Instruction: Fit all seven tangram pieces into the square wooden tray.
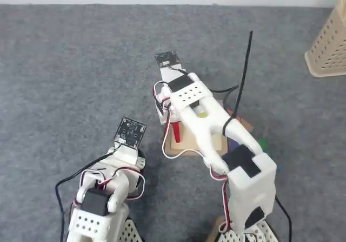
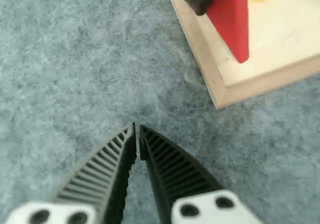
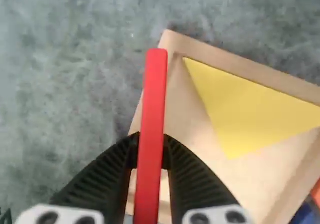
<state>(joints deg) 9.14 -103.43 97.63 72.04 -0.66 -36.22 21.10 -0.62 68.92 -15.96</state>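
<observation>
Right gripper [image 3: 150, 151]: clamped on red piece [image 3: 155, 93], held on edge over tray [image 3: 225, 61] corner, beside yellow triangle [image 3: 245, 114] laid inside. Piece is best lowered flat, edges squared to rim. Left gripper [image 2: 137, 130]: closed, empty, near tray.

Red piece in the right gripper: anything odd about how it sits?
Yes. The red piece stands on edge in the right gripper, near the wooden tray's corner, not flat like the yellow piece inside.
</observation>
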